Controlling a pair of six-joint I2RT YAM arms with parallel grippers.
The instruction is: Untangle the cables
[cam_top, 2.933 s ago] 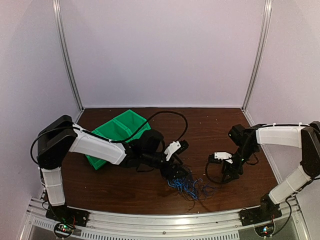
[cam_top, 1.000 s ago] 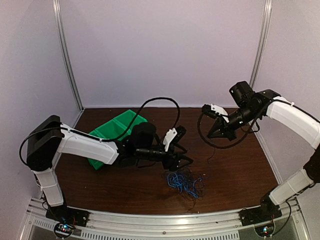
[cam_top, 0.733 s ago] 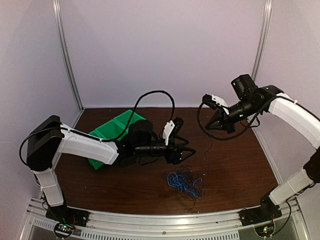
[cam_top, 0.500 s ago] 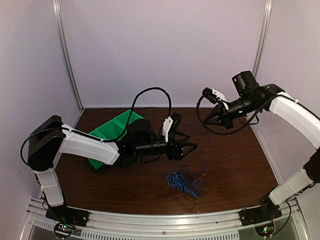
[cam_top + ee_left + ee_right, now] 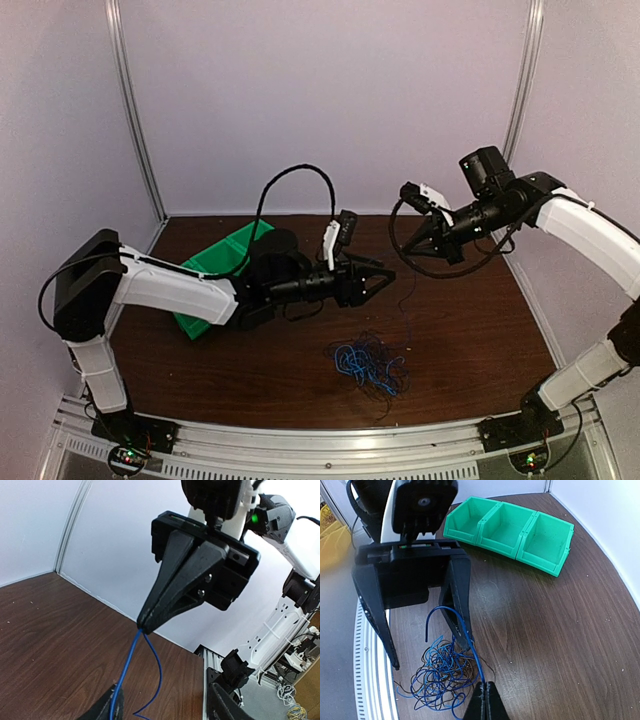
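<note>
My right gripper (image 5: pixel 486 689) is shut on one blue cable (image 5: pixel 470 642) and holds it up over the table. In the left wrist view that same right gripper (image 5: pixel 144 624) pinches the blue cable (image 5: pixel 123 677) at its tip, and two strands hang down from it. My left gripper (image 5: pixel 378 282) is raised beside it, open, its fingers (image 5: pixel 113 707) to either side of the hanging strands; one strand runs close along one finger. The rest of the cables (image 5: pixel 368 365), blue and black, lie in a loose tangle (image 5: pixel 437 677) on the table below.
A row of green bins (image 5: pixel 222 262) sits at the back left of the brown table (image 5: pixel 470 340); in the right wrist view the green bins (image 5: pixel 515 525) show as three compartments. Pale walls and metal posts enclose the table.
My left gripper has risen from near the tangle and moved right, up to the hanging blue cable, its jaws narrowing a little. My right gripper has risen and shut on the cable.
</note>
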